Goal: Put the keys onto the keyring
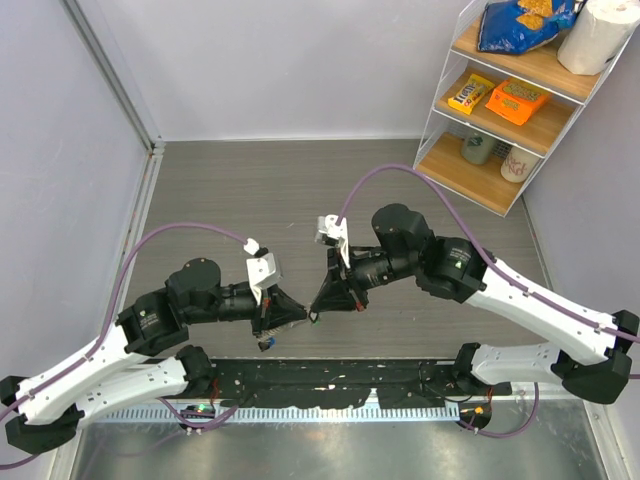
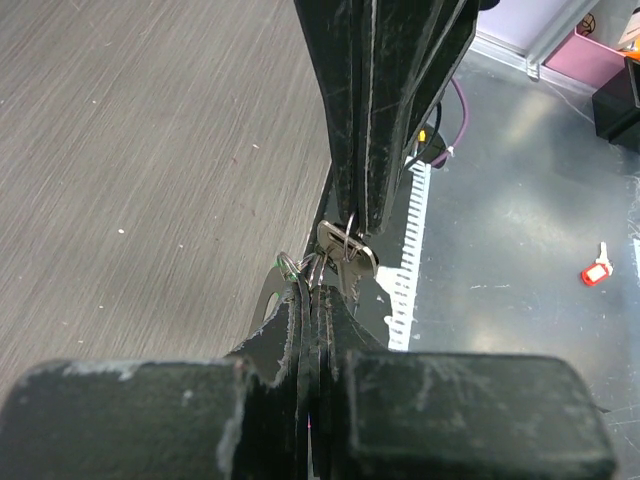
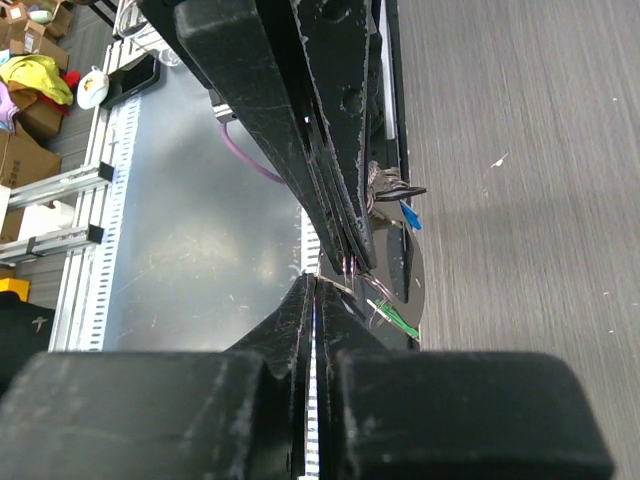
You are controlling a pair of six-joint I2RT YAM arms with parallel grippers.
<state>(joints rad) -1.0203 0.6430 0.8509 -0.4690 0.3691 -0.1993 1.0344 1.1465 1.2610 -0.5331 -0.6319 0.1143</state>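
My two grippers meet tip to tip high over the grey table near its front edge. My left gripper (image 1: 298,316) (image 2: 316,290) is shut on the keyring (image 2: 300,270), whose thin wire loops stick out of its tips. A green-headed key (image 3: 392,318) (image 1: 313,320) and a blue-headed key (image 3: 410,215) (image 1: 265,343) hang at it. My right gripper (image 1: 318,310) (image 3: 316,281) is shut on a silvery key (image 2: 346,254), held against the ring. The exact overlap of key and ring is hidden by the fingers.
A wooden shelf (image 1: 520,130) with snack packs, mugs and a paper roll stands at the back right. A metal plate with a slotted rail (image 1: 330,410) runs along the near edge. A red key tag (image 2: 597,271) lies on that plate.
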